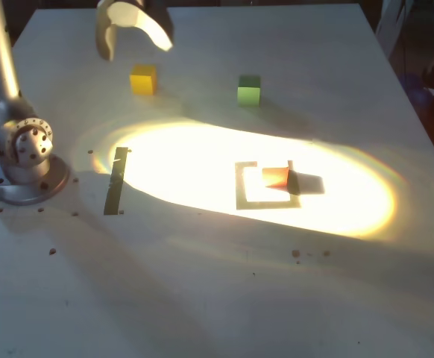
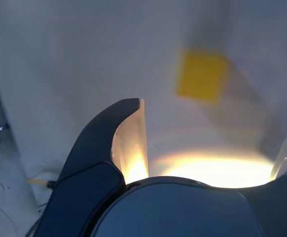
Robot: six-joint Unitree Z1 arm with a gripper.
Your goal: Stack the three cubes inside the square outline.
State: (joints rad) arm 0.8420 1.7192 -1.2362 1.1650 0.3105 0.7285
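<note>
Our gripper hangs above the surface with its fingers spread wide and empty, just beside the yellow cube, which we judge to be the next pick. The red-orange cube already sits inside the square outline, toward its far corner on the exterior view's right, as the base of the stack. The green cube waits well apart. Glare washes out the outline's edges, and the wrist view blurs the yellow cube.
</note>
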